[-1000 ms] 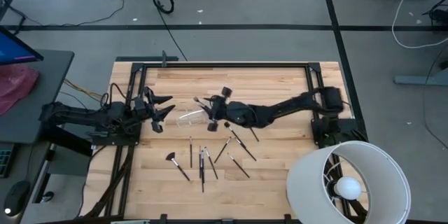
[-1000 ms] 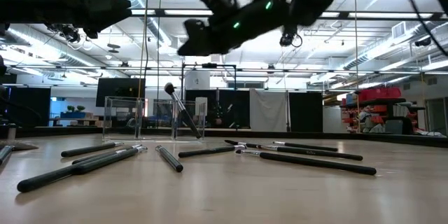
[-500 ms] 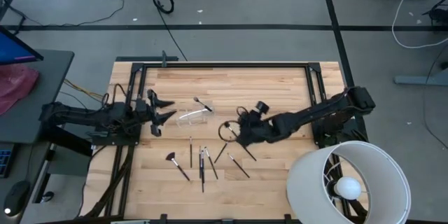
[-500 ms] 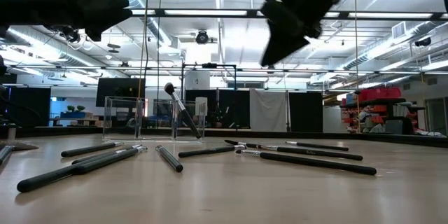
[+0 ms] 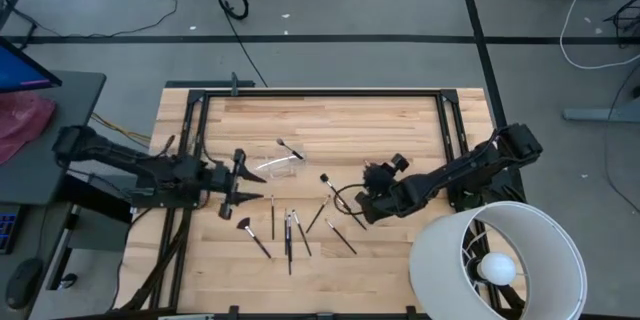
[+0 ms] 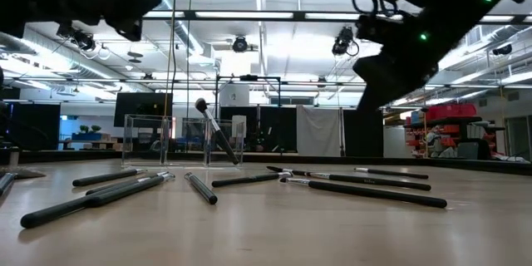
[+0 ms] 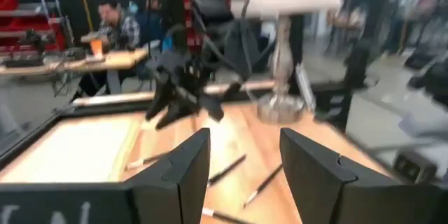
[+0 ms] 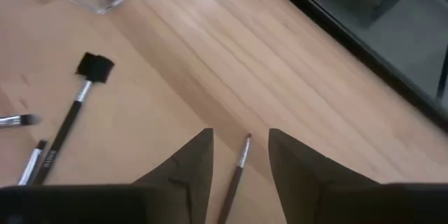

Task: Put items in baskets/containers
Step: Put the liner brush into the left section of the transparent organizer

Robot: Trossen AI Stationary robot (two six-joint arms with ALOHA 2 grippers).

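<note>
The right end effector [image 5: 362, 203] hangs above the right-centre of the wooden tabletop [image 5: 380, 125], its fingers [image 8: 192, 164] parted with nothing between them; in its wrist view a thin brush [image 8: 235, 171] lies on the wood in the gap between them, not gripped. The left end effector [image 5: 250, 182] sits over the left side of the tabletop, just beside the scattered brushes, its fingers [image 7: 183, 171] partly open and empty.

The clear container [image 5: 276, 166] stands left of centre on the tabletop, with one round-tipped brush [image 5: 291, 149] leaning out of it, head up. The rest of the makeup brushes [image 5: 290, 232] lie loose on the wood nearer the front edge, between the two arms: a fan-shaped brush [image 5: 250, 233] at the left of the group, several parallel dark handles in the middle, and a flat-headed brush [image 8: 82, 88] towards the right.

One handle in the right wrist view carries small pale lettering [image 8: 46, 159], probably a brand mark, too small to read. A white lampshade [image 5: 497, 260] stands at the front right corner. In the left wrist view a person [image 7: 116, 22] sits at a bench across the room.
</note>
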